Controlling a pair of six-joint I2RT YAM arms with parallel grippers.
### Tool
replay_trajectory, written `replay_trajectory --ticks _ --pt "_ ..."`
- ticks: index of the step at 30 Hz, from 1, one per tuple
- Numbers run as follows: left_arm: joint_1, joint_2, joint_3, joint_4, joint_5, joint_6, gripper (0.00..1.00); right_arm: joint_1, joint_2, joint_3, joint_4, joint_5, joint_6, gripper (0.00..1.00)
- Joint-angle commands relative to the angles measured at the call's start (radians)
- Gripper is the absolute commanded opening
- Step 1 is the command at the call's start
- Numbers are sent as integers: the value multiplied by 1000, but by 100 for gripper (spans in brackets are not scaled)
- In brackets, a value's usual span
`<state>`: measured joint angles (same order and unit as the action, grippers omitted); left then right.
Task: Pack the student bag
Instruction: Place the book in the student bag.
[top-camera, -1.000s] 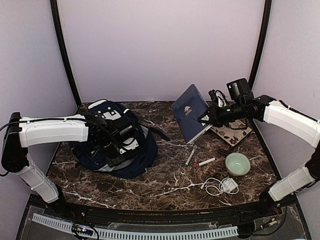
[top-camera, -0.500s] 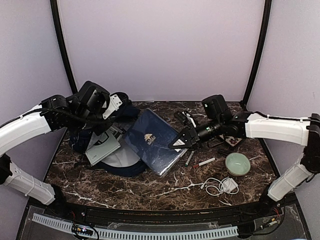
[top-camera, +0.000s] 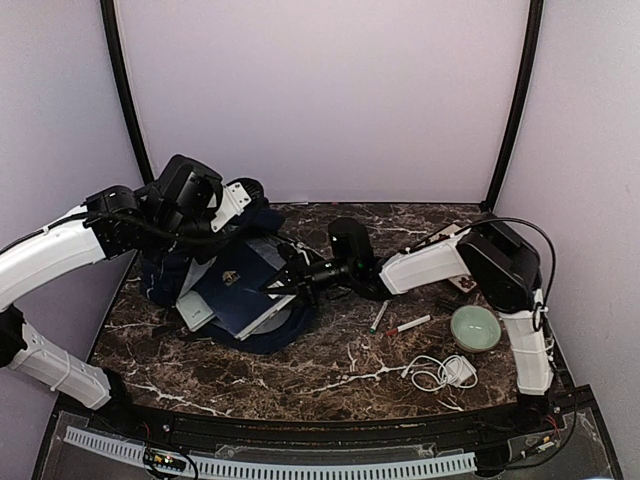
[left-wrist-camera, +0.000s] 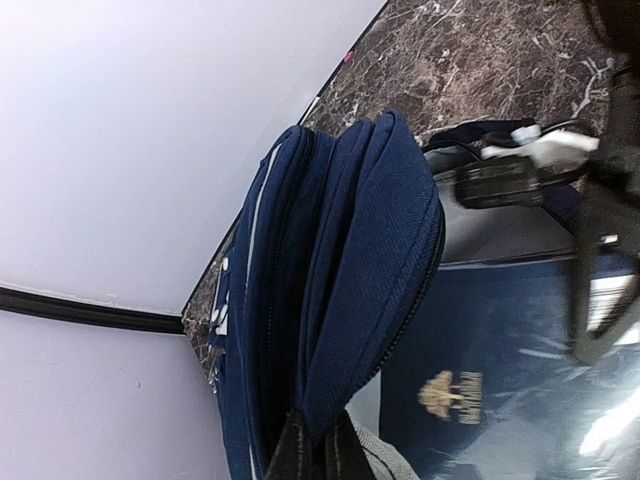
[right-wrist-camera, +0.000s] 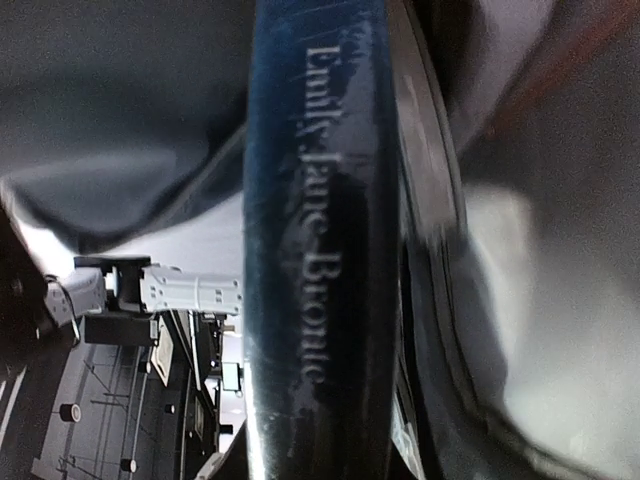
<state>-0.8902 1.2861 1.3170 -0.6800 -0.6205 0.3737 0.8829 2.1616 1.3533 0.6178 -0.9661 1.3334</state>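
Note:
The student bag, navy with white trim, lies at the left of the table with its mouth facing right. My left gripper is shut on the bag's upper flap and holds it lifted; in the left wrist view the black fingertips pinch the fabric. A dark blue book with a gold emblem lies partly inside the opening, over the light grey lining. My right gripper is shut on the book's edge. The right wrist view is filled by the book's spine.
To the right of the bag lie a green marker and a red marker. A pale green bowl and a white charger with its cable sit at the front right. A patterned flat item lies behind the right arm.
My right arm has carried the blue book leftward from the back right and laid it into the bag's mouth. My left gripper took the flap and raised it.

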Motion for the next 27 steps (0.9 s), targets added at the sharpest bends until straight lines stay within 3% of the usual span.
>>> replay_trajectory --ticks 1,3,8,11,13,19,27 --pt "-13 -65 81 158 88 -13 0 7 146 288 278 89 190 0" --pt "-15 -79 71 170 137 -27 0 15 229 454 154 126 158 6" --pt "-16 -111 33 216 175 -44 0 10 308 640 -200 267 -34 42" --pt "-15 -124 13 224 139 -43 0 7 237 640 -510 397 -315 70" --pt "-15 -126 3 224 127 -42 0 6 167 603 -635 471 -434 96" --pt "-10 -112 -12 243 92 -47 0 8 -46 481 -920 631 -670 100" --pt "-3 -109 -35 259 122 -68 0 1 -233 298 -1151 746 -826 100"
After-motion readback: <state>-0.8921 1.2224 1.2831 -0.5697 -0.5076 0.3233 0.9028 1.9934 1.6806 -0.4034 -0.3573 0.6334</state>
